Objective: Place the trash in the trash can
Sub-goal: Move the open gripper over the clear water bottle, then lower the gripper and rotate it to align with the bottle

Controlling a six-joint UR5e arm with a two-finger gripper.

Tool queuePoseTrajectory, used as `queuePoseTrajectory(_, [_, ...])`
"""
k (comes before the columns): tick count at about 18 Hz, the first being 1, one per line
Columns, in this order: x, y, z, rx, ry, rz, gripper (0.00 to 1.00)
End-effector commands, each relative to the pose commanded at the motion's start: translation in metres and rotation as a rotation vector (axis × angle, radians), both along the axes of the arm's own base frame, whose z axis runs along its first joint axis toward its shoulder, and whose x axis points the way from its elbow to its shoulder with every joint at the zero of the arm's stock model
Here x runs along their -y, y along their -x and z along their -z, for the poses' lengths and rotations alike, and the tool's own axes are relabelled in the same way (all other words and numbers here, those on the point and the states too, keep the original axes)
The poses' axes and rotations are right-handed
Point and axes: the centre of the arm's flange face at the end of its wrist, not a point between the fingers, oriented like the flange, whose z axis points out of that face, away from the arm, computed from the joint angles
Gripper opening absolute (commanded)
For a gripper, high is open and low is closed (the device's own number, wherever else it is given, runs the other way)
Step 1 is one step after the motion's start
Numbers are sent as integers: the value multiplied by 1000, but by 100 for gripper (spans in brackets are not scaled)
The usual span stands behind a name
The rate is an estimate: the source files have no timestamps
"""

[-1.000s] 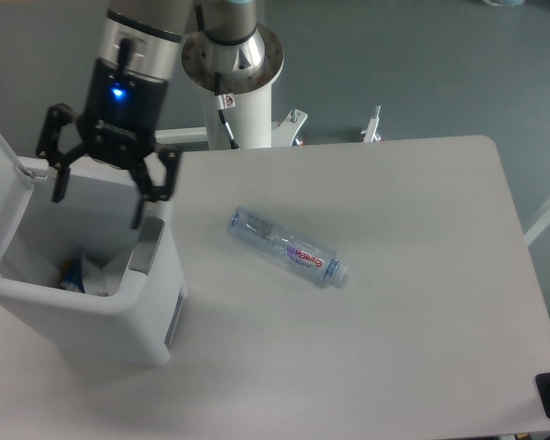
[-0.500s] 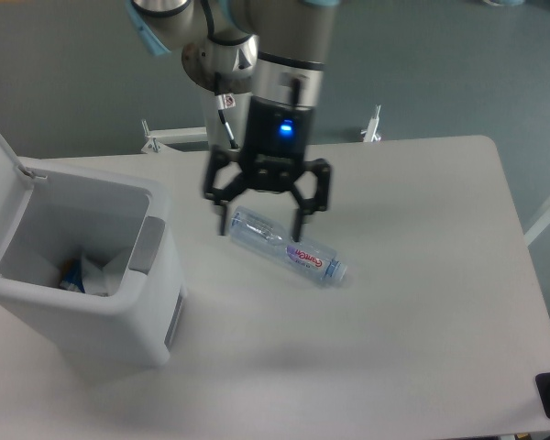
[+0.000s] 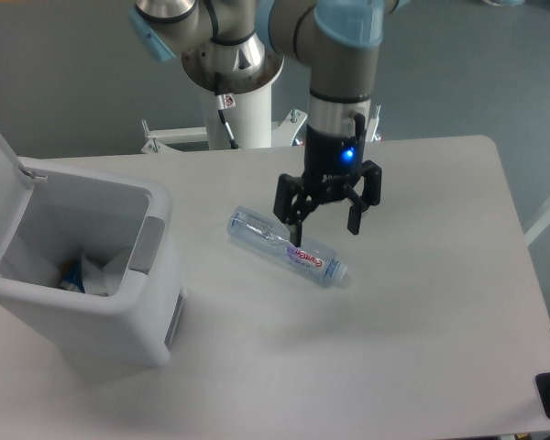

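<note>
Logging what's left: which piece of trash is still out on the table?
The clear water bottle, lying on its side below the open pincer; the white wad is inside the bin.

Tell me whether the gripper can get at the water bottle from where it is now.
Probably yes. The gripper hangs open just above the water bottle, which lies alone on the table with nothing on or against it.
</note>
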Motion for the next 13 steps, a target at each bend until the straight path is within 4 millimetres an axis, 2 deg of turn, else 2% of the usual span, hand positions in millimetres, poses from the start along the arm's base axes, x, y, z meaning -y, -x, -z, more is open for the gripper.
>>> queuePoseTrajectory(3, [2, -2, 8, 13, 12, -3, 100])
queuePoseTrajectory(8, [15, -14, 48, 54, 103, -23, 100])
queuePoseTrajectory(13, [10, -18, 84, 90, 191, -73, 100])
